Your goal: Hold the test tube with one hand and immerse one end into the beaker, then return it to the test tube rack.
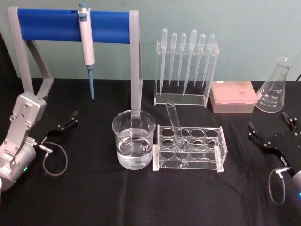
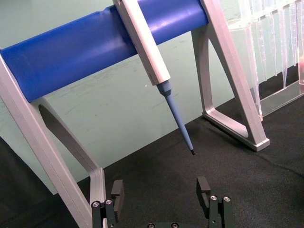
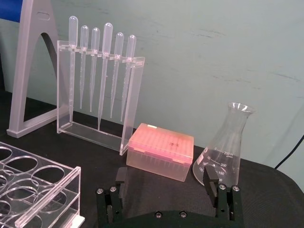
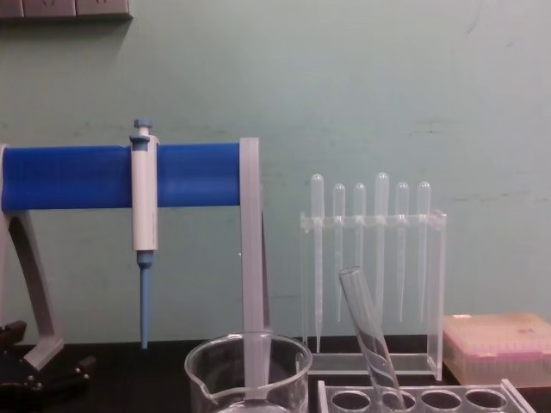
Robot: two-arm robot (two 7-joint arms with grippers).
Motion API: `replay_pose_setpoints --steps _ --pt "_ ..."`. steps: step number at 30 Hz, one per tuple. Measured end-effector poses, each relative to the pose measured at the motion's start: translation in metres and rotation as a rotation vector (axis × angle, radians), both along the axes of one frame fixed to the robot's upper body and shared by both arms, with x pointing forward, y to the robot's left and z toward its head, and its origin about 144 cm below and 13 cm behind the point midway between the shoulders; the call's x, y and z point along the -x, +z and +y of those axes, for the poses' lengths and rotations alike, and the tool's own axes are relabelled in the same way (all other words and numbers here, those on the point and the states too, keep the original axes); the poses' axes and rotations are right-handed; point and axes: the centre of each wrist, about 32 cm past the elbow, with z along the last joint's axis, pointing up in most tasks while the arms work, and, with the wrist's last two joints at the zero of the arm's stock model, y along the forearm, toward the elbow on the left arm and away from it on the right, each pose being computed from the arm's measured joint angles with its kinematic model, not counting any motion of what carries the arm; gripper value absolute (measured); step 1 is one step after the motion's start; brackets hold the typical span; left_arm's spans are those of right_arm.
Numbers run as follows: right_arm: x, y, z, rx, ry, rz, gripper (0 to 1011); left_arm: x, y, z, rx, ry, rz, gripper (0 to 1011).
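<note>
Two sets of fingers stand spread and empty: left gripper [image 1: 66, 123] on the bench well left of the beaker [image 1: 133, 139], right gripper [image 1: 273, 129] well right of it, beyond the rack [image 1: 190, 149]. Test tube [image 1: 175, 125] leans in a rack hole just right of the beaker, its open rim tipped toward the beaker and clear above the rack top, which suits a grasp on the upper glass. Beaker holds clear liquid. Bare bench [image 1: 94, 188] lies between the left gripper and the beaker; pipette stand [image 1: 186, 70] sits behind.
</note>
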Motion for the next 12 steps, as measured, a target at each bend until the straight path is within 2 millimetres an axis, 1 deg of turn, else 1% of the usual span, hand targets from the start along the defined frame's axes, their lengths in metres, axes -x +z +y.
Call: replay_pose_setpoints --steps 12 --pt "0.0004 -0.0002 -0.0003 0.0 -0.002 -0.001 1002 0.0 0.0 0.0 0.0 0.0 0.0 1000"
